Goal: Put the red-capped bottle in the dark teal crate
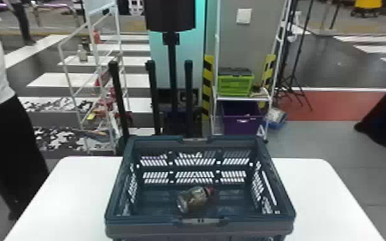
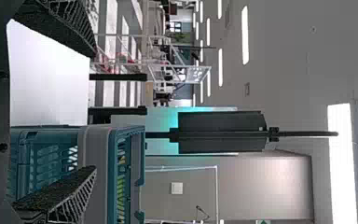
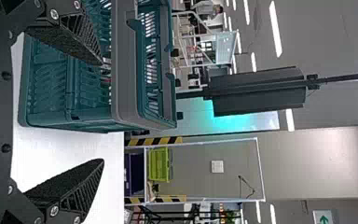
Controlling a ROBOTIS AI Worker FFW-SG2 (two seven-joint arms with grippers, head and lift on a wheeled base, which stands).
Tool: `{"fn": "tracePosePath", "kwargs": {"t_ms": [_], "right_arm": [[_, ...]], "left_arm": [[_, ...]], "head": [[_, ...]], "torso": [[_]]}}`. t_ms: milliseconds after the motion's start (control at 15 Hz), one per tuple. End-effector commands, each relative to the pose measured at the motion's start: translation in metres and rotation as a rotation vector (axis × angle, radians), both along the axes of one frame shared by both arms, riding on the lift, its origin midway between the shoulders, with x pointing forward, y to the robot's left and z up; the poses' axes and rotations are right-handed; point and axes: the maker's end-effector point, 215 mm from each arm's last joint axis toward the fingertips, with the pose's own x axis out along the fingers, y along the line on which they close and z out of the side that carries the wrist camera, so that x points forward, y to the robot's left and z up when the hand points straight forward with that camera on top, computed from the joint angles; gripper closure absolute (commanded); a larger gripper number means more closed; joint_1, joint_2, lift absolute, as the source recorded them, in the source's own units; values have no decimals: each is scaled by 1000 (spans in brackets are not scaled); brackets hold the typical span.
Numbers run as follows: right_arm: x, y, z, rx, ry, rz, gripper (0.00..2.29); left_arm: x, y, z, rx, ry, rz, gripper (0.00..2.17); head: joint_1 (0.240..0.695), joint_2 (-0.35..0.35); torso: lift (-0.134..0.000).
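Head view: the red-capped bottle (image 1: pixel 191 200) lies on its side inside the dark teal crate (image 1: pixel 144 227), cap toward the right, on a white table (image 1: pixel 323 195); in their wrist views, left gripper (image 2: pixel 94 111) and right gripper (image 3: pixel 103 111) are spread wide, holding nothing.

Head cam sits above the near side of the dark teal crate (image 1: pixel 138 228), facing forward and down into it, white table (image 1: pixel 61 192) around; both wrist cams are turned sideways, low and near the crate's outside, facing forward across the room and up to the ceiling (image 2: pixel 289 51); all three share the crate and black pole-mounted unit (image 1: pixel 170 16); head and right wrist share the green bin (image 1: pixel 234 86).
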Motion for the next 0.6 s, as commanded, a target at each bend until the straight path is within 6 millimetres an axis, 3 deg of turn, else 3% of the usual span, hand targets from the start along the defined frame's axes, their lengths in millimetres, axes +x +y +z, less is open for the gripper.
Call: {"fn": "tracePosePath", "kwargs": {"t_ms": [0,533], "right_arm": [[0,0,0,2,-1,0,151],[0,1,0,3,0,2,151]], "left_arm": [[0,-1,-3,-2,8,-3,22],[-1,-1,-5,-5,11,-1,19]], "head": [[499,0],[499,0]], "torso": [[0],[0]]}}
